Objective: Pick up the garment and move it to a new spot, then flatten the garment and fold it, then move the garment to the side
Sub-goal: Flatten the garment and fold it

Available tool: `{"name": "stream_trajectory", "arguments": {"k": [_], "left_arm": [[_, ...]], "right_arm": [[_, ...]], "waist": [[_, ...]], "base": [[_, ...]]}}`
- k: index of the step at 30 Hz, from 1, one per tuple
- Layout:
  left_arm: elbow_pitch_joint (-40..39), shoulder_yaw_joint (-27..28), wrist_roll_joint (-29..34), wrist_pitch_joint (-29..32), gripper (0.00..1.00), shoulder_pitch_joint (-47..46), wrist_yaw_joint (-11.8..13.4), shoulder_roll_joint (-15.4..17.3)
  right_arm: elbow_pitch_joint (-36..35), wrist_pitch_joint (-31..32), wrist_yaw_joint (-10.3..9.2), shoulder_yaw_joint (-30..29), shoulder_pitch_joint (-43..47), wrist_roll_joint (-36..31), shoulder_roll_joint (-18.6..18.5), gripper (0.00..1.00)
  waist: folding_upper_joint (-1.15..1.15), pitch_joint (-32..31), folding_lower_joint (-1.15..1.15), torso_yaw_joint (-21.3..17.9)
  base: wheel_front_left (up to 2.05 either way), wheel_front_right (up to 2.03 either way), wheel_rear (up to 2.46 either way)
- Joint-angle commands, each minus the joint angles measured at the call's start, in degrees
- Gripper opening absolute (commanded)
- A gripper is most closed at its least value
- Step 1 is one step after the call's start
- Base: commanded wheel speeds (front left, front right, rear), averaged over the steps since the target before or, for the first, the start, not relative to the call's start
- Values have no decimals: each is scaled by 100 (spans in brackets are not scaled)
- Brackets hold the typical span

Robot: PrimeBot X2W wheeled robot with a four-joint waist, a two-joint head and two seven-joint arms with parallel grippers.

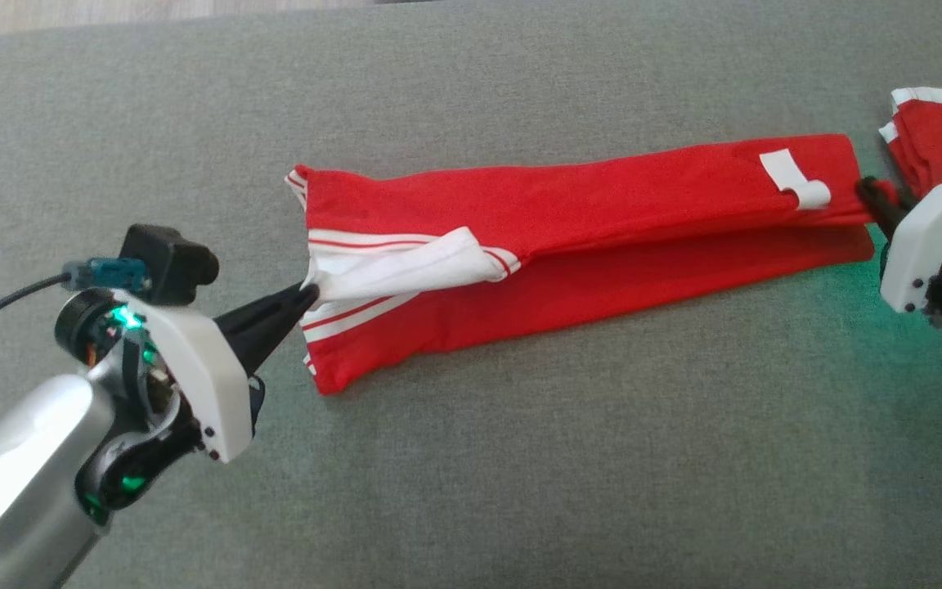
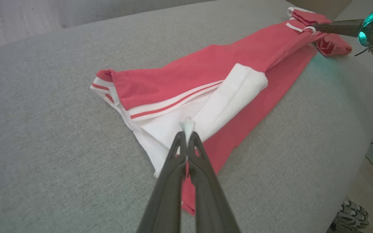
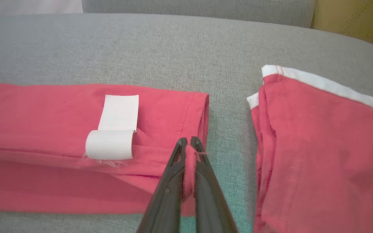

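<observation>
The garment is red with white striped trim, lying folded into a long band across the grey cushion. My left gripper is shut on the white trim at the band's left end; the left wrist view has a white tuft pinched between the fingertips of that gripper over the garment. My right gripper is shut on the red hem at the right end. In the right wrist view, red cloth of the garment bunches between the tips of this gripper, beside a white label.
A second red piece with white edging lies at the far right, close to my right gripper, and shows as red cloth in the right wrist view. Bare grey cushion spreads in front and behind. The cushion's right edge drops to the floor.
</observation>
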Motion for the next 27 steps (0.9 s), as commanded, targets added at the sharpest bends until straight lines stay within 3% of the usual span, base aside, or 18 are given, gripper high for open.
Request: {"name": "stream_trajectory", "arguments": {"k": [1, 5, 6, 7, 8, 9, 14, 18, 24, 27], "left_arm": [[-158, 266, -40, 55, 0, -141, -18, 286], [-145, 131, -152, 239, 0, -121, -57, 260], [-130, 95, -159, 274, 0, -120, -64, 249], [-116, 63, -144, 288, 0, -126, -70, 236], [-98, 42, -120, 277, 55, -134, -74, 217], [-78, 37, -97, 236, 100, -143, -76, 187], [94, 161, 81, -205, 100, -194, 52, 2], [284, 473, 359, -993, 100, -239, 424, -245], [630, 1089, 804, -2639, 100, -262, 1070, -696], [696, 1251, 852, -3154, 100, -177, 1213, -877]], "right_arm": [[-117, 11, -4, 73, 63, 34, -181, 0], [-36, 141, -4, 268, 58, 76, -190, 0], [14, 182, -4, 295, 55, 91, -180, 15], [47, 206, -4, 328, 51, 98, -168, 100], [83, 233, -4, 339, 49, 133, -148, 100], [111, 246, -4, 355, 40, 152, -133, 100], [235, 58, -4, 269, -101, 239, -106, 100], [264, -377, -4, 47, -296, 285, -67, 100], [82, -1506, -4, -288, -514, 156, 130, 100], [9, -1916, -4, -407, -492, 105, 250, 100]], "waist": [[-1, 10, 1, -13], [-1, 25, 1, -48], [-1, 24, 1, -57], [-1, 22, 1, -67], [-1, 18, 1, -76], [-1, 7, 1, -85], [-1, -96, 1, -139], [-1, -200, 1, -184], [-1, -357, 1, -240], [-1, -418, 1, -245]], "base": [[0, 0, 0], [0, 0, 0], [0, 0, 0], [0, 0, 0], [0, 0, 0], [0, 0, 0], [0, 0, 0], [0, 0, 0], [0, 0, 0], [0, 0, 0]]}}
